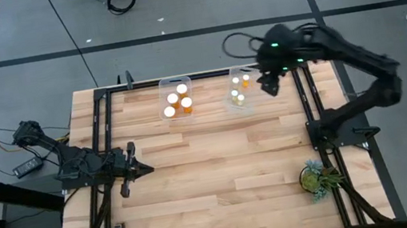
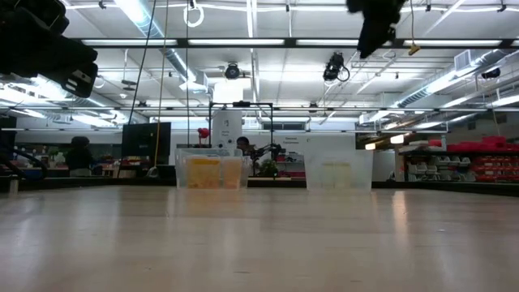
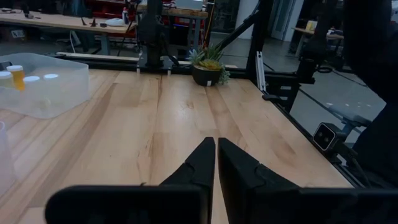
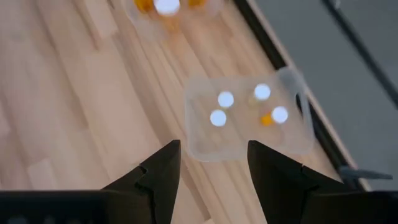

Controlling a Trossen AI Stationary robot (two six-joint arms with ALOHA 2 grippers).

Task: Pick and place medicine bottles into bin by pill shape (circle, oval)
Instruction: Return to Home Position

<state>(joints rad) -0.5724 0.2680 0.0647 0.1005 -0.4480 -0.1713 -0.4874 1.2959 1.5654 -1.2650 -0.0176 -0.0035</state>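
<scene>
Two clear bins stand on the wooden table near its far edge. The left bin [image 1: 177,99] [image 2: 209,170] holds several larger orange medicine bottles with white caps. In the right bin [image 1: 240,89] [image 4: 249,121] stand several smaller medicine bottles [image 4: 225,99]. My right gripper [image 1: 270,84] [image 4: 211,155] hangs open high above the right bin's right side, with nothing between its fingers. My left gripper [image 1: 147,169] [image 3: 216,146] rests shut and level at the table's left side, empty.
A small potted plant [image 1: 315,176] [image 3: 208,65] stands at the table's near right corner. Black frame rails [image 1: 311,106] run along the table's edges. Bare wood [image 1: 226,159] spreads between the bins and the near edge.
</scene>
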